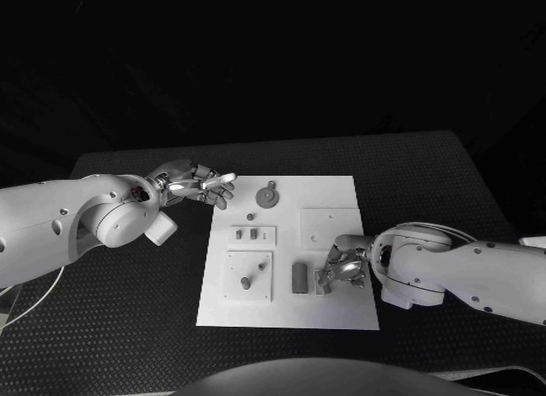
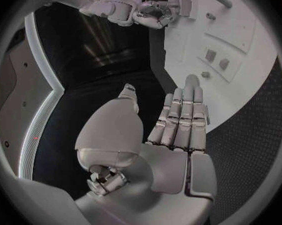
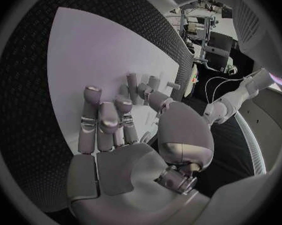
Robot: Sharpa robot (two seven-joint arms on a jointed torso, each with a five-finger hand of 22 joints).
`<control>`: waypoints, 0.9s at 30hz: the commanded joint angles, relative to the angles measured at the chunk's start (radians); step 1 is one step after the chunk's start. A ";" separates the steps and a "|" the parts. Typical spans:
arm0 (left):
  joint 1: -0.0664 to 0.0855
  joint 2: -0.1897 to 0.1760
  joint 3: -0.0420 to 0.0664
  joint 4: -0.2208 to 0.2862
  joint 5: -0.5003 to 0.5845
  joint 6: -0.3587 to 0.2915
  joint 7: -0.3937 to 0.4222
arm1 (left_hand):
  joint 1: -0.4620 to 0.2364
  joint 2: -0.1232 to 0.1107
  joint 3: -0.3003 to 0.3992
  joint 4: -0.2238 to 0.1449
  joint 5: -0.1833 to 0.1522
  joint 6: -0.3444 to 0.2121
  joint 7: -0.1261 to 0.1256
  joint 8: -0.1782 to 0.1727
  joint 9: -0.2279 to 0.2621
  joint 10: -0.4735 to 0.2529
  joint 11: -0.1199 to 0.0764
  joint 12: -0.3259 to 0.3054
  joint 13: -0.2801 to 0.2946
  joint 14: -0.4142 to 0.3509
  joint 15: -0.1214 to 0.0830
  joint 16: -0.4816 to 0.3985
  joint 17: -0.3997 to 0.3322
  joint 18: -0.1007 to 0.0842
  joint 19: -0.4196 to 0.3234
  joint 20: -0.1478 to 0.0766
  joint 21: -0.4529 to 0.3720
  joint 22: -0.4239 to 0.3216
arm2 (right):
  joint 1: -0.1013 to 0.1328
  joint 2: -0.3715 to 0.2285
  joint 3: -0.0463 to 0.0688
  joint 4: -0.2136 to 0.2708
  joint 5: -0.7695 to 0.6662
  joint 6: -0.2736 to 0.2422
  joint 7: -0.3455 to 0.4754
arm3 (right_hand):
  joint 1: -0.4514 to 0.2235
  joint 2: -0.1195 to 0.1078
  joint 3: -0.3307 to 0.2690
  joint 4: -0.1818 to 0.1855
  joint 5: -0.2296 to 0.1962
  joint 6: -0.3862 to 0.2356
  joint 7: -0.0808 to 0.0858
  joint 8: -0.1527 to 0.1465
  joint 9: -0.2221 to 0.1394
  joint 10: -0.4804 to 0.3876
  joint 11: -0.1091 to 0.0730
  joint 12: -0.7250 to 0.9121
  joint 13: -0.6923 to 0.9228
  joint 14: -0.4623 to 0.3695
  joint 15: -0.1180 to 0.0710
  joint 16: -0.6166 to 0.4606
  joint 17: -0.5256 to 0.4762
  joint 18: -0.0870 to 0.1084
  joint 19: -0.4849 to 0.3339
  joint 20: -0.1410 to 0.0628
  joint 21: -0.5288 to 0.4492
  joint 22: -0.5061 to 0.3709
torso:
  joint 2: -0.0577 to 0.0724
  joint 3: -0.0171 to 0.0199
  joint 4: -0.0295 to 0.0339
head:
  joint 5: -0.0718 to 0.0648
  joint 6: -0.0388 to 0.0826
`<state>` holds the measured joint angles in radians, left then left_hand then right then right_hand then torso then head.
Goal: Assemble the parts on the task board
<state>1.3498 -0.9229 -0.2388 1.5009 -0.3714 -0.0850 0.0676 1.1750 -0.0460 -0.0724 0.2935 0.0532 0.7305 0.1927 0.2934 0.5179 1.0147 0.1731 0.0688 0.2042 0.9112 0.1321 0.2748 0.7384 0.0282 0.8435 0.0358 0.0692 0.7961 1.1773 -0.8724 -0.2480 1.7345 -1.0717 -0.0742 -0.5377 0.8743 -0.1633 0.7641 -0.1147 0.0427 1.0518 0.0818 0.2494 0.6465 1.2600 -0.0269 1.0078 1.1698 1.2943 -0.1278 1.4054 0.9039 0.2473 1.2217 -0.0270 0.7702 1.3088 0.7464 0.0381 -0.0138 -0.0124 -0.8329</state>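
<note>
Working at the near right part of the flat white rectangular task board [image 1: 327,313], the right silver hand [image 1: 342,269] hovers fingers-down beside a small grey oblong part [image 1: 299,278] lying on the plate. Whether it pinches anything, I cannot tell; its fingers [image 3: 100,120] are above the board. The left silver hand [image 1: 200,185] hovers off the board's far left corner, fingers extended and holding nothing. A round grey disc part [image 1: 266,196] lies near it on the board. I judge a part is being picked or seated; next comes a firm grip and careful alignment. A black textured table [image 1: 130,330] carries everything, with a dark room around.
</note>
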 commanded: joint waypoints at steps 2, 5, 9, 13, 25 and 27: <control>0.001 0.001 0.000 0.003 -0.005 0.020 0.001 | 0.010 0.003 -0.007 0.001 -0.004 0.001 0.023 0.003 -0.002 0.006 0.000 0.003 -0.001 0.008 0.001 -0.004 0.001 0.008 0.003 -0.002 0.004 -0.001 | -0.002 0.001 -0.001 0.001 0.046 -0.003 0.005 | -0.006 -0.001 0.000 0.009 0.006 0.005 0.000 -0.003 -0.001 0.002 -0.002 0.000 -0.001 0.001 -0.005 0.004 -0.001 0.015 0.002 -0.007 -0.006 0.015 | 0.000 0.0003 -0.0002 | 0.001 0.000; 0.001 0.000 0.000 0.003 -0.006 0.021 0.000 | 0.010 0.003 -0.008 0.001 -0.004 0.001 0.023 0.003 -0.002 0.006 0.000 0.003 -0.001 0.008 0.001 -0.004 0.001 0.008 0.003 -0.002 0.004 -0.001 | -0.002 0.002 -0.001 -0.002 0.061 -0.009 0.007 | -0.010 0.001 -0.001 0.014 0.006 0.009 -0.001 -0.001 -0.001 0.002 -0.003 0.001 -0.001 0.001 -0.006 0.005 0.000 0.015 0.003 -0.007 -0.005 0.015 | 0.000 0.0008 -0.0002 | 0.001 0.000; 0.001 0.000 0.000 0.003 -0.006 0.022 0.000 | 0.011 0.004 -0.009 0.001 -0.004 0.001 0.023 0.003 -0.002 0.006 0.000 0.003 -0.001 0.008 0.001 -0.005 0.001 0.008 0.003 -0.002 0.004 -0.001 | -0.002 0.004 -0.001 -0.006 0.081 -0.009 0.007 | -0.015 0.003 -0.002 0.018 0.006 0.010 -0.002 -0.001 -0.001 0.002 -0.004 0.001 -0.001 0.001 -0.007 0.006 0.000 0.015 0.003 -0.007 -0.005 0.016 | 0.000 0.0009 -0.0007 | 0.001 0.001; 0.001 0.001 0.000 0.002 -0.007 0.022 -0.001 | 0.011 0.005 -0.009 0.001 -0.004 0.001 0.023 0.003 -0.002 0.006 0.000 0.003 -0.001 0.008 0.001 -0.005 0.001 0.008 0.003 -0.002 0.004 -0.002 | -0.002 0.011 -0.001 -0.013 0.089 -0.014 0.008 | -0.024 0.010 -0.005 0.026 0.007 0.010 -0.002 0.000 -0.001 0.002 -0.005 0.001 -0.001 0.001 -0.008 0.006 0.000 0.015 0.003 -0.008 -0.005 0.016 | 0.000 0.0008 -0.0006 | -0.001 0.001; 0.001 0.000 0.000 0.002 -0.008 0.024 -0.003 | 0.009 0.007 -0.013 0.001 -0.004 0.001 0.023 0.003 -0.002 0.006 0.000 0.003 -0.001 0.008 0.002 -0.006 0.001 0.007 0.003 -0.002 0.004 -0.002 | -0.003 0.021 -0.001 -0.022 0.106 0.013 0.005 | -0.082 0.030 -0.023 0.048 0.007 0.015 -0.005 0.003 -0.001 0.000 -0.007 0.001 0.000 -0.002 -0.010 0.008 0.001 0.015 -0.002 -0.007 -0.006 0.018 | 0.000 0.0003 0.0001 | -0.003 -0.001; 0.001 0.000 0.000 0.002 -0.009 0.025 -0.003 | 0.009 0.007 -0.013 0.001 -0.004 0.001 0.023 0.003 -0.003 0.006 0.000 0.003 -0.001 0.008 0.002 -0.006 0.001 0.007 0.003 -0.002 0.004 -0.002 | -0.004 0.022 -0.001 -0.022 0.108 0.019 0.005 | -0.089 0.030 -0.023 0.050 0.006 0.016 -0.005 0.003 -0.001 -0.001 -0.008 0.001 0.000 -0.002 -0.010 0.008 0.001 0.015 -0.003 -0.008 -0.006 0.018 | 0.000 0.0003 -0.0006 | -0.003 -0.003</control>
<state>1.3498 -0.9233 -0.2388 1.5004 -0.3750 -0.0771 0.0619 1.1789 -0.0420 -0.0802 0.2958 0.0532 0.7305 0.1927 0.2934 0.5163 1.0147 0.1731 0.0688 0.2044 0.9112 0.1321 0.2747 0.7390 0.0279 0.8434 0.0358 0.0692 0.7953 1.1771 -0.8564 -0.2475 1.7080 -0.9816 -0.0797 -0.5436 0.7932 -0.1322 0.7408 -0.0686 0.0465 1.0639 0.0769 0.2557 0.6478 1.2600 -0.0269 1.0078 1.1699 1.2924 -0.1329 1.4092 0.9042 0.2472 1.2233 -0.0326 0.7702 1.3088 0.7466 0.0384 -0.0141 -0.0157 -0.8341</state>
